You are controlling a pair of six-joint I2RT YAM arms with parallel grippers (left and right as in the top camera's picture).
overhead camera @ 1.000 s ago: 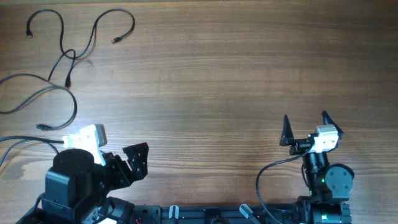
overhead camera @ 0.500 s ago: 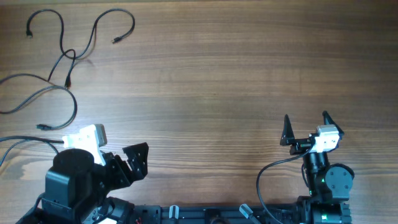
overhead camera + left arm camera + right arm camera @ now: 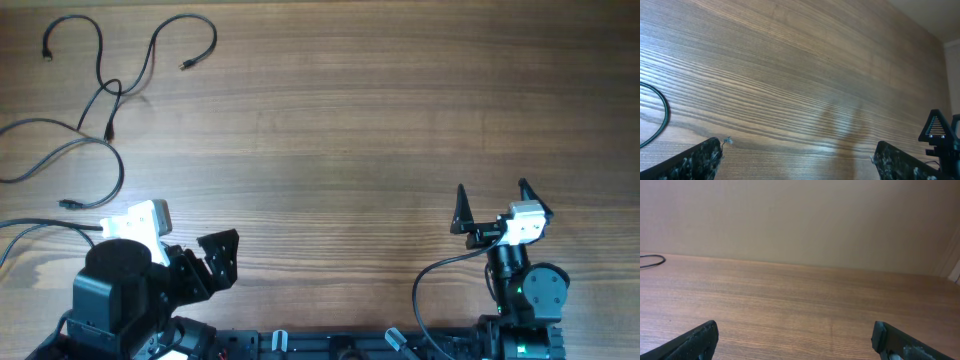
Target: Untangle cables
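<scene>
Cables (image 3: 110, 90) noted at the bench's (image 3: 380, 120) far-left corner, apparently crossed more than once. Left tool (image 3: 796, 146) is nearer, right tool (image 3: 491, 195) well apart. Both tools are spread wide and empty.

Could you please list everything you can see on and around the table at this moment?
cables: two or three strands, hard to separate, black, far left corner of the table, loose and wavy, crossing at more than one spot
table: one, brown wood grain, under everything
wall: one, beige, beyond the table's far edge
wires: two, black, thicker, one by each arm base
left arm: one, black with a white part, near edge
right arm: one, black with a white part, near edge
left tool: one, black, open over bare wood, holding nothing
right tool: one, black, open, holding nothing
</scene>
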